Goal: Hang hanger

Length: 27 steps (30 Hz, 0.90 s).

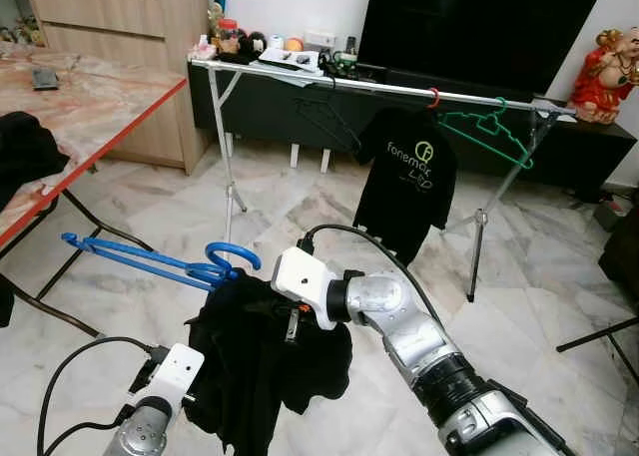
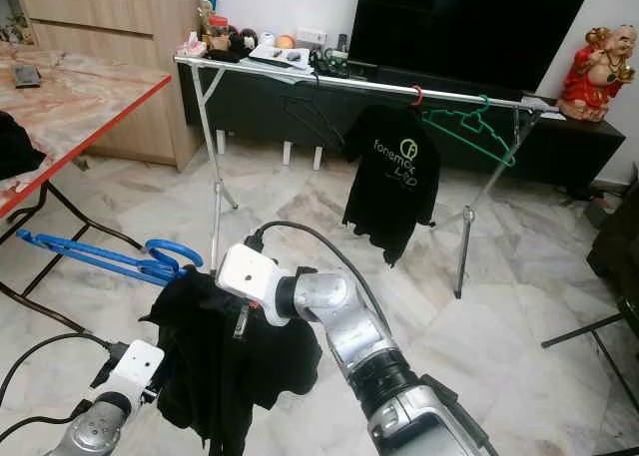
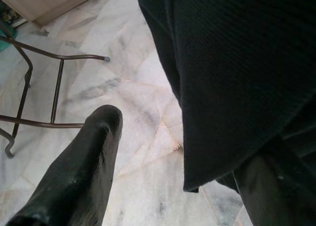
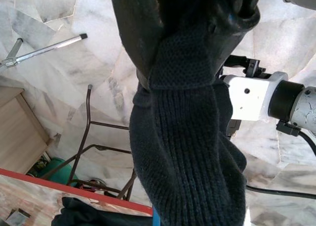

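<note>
A blue hanger (image 1: pixel 140 259) juts out to the left from a black garment (image 1: pixel 255 361) that hangs low in front of me. My right gripper (image 4: pixel 187 48) is shut on the garment's ribbed edge, its fingers (image 4: pixel 143 33) pinching the knit. Below and to the left, my left gripper (image 3: pixel 187 152) is open, and the garment's hem hangs between its two fingers (image 3: pixel 94 152). The clothes rack (image 1: pixel 379 85) stands farther ahead, apart from both arms. It carries a black printed T-shirt (image 1: pixel 404 177), a green hanger (image 1: pixel 489 127) and a black hanger (image 1: pixel 324 112).
A marble table with a red edge (image 1: pixel 90 127) and dark metal legs stands close on the left. Behind the rack are a low dark cabinet with a TV (image 1: pixel 469 22) and a red statue (image 1: pixel 609 67). Marble floor lies between me and the rack.
</note>
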Available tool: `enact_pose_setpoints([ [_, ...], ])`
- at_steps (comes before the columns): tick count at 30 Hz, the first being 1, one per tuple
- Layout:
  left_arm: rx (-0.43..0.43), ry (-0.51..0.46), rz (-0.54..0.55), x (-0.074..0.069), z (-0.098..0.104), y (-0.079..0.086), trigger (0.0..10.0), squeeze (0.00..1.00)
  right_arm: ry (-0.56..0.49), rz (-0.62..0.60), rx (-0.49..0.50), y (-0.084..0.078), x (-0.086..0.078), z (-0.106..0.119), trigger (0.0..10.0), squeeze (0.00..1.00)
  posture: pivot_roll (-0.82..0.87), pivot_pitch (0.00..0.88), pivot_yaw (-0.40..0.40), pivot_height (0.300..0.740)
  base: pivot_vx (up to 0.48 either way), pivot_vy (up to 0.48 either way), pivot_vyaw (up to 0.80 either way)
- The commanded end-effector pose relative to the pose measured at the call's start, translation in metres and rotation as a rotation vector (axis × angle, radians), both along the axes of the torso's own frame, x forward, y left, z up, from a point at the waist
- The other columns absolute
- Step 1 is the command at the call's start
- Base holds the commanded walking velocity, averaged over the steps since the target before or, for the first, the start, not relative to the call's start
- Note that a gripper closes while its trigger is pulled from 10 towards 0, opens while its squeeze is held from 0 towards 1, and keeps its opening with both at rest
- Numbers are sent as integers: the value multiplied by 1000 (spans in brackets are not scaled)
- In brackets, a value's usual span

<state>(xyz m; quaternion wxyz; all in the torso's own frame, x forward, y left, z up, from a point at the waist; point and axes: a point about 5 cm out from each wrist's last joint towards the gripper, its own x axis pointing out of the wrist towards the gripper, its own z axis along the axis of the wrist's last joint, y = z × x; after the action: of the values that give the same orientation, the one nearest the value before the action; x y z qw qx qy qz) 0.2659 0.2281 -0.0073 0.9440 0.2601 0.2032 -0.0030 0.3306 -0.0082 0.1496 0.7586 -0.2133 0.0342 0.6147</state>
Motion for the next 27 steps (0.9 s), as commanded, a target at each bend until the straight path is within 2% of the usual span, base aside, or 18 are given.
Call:
enact_pose_setpoints([
  [1, -18, 12, 19, -1, -2, -1, 0, 0, -33, 2, 51, 0, 1, 14, 0, 0, 21, 0, -132, 740, 0, 0, 0],
  [27, -47, 4, 29, 0, -2, -2, 0, 0, 3, 1, 48, -4, -4, 4, 0, 0, 34, 0, -124, 740, 0, 0, 0],
])
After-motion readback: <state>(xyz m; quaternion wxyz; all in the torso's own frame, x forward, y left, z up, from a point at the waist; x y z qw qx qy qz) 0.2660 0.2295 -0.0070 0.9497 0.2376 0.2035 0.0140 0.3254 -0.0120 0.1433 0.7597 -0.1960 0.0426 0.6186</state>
